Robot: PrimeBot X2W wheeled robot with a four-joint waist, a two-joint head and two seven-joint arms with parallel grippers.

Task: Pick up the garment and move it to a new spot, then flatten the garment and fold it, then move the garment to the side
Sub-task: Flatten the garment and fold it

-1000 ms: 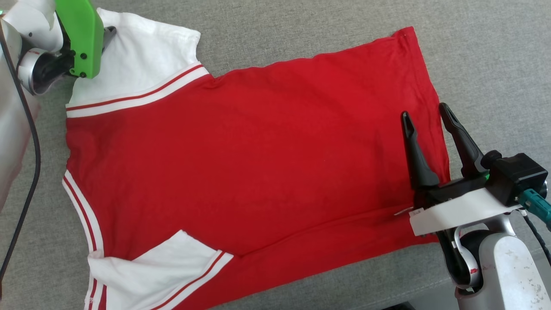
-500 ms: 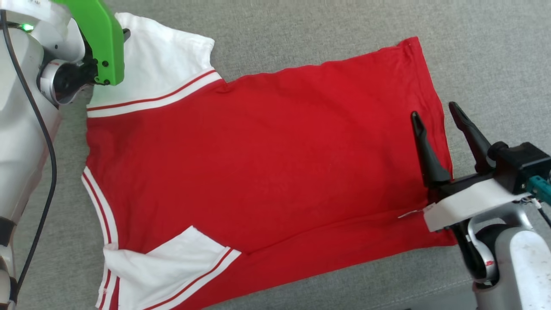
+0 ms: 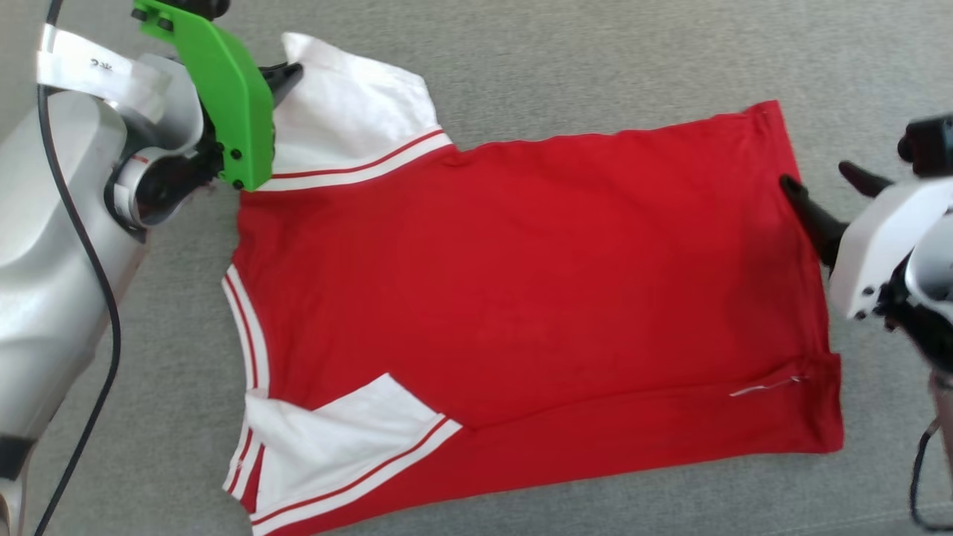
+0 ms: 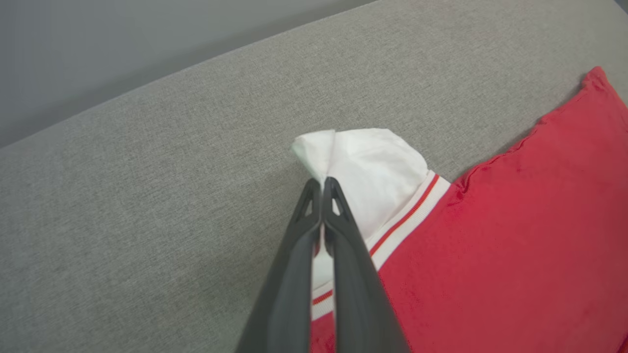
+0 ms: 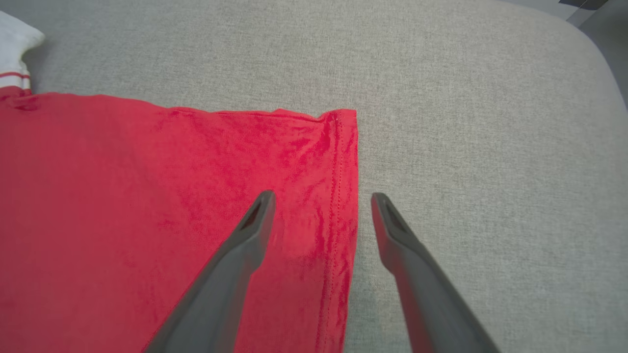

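Note:
The garment (image 3: 536, 283) lies spread on a grey cushion, plain red side up. Its hem is at the right and its white sleeves at the left. My left gripper (image 3: 292, 73), behind a green plate, is shut on the corner of the far white sleeve (image 3: 350, 112). In the left wrist view the left gripper (image 4: 324, 182) pinches the sleeve (image 4: 373, 166) into a raised peak. My right gripper (image 3: 819, 180) stands open at the hem's far end. In the right wrist view the right gripper (image 5: 321, 197) straddles the hem edge (image 5: 338, 186), with nothing held. The near sleeve (image 3: 335, 439) is folded onto the red body.
The grey fabric cushion (image 3: 595, 67) reaches past the garment on all sides. Its back edge meets a darker grey wall (image 4: 98, 49) in the left wrist view. Its rounded corner (image 5: 593, 44) shows at the upper right of the right wrist view. A black cable (image 3: 112, 335) hangs along my left arm.
The head camera has shifted, sliding the whole picture right. My left gripper has shut on the far sleeve's corner. My right gripper has moved from above the red body out to the hem edge.

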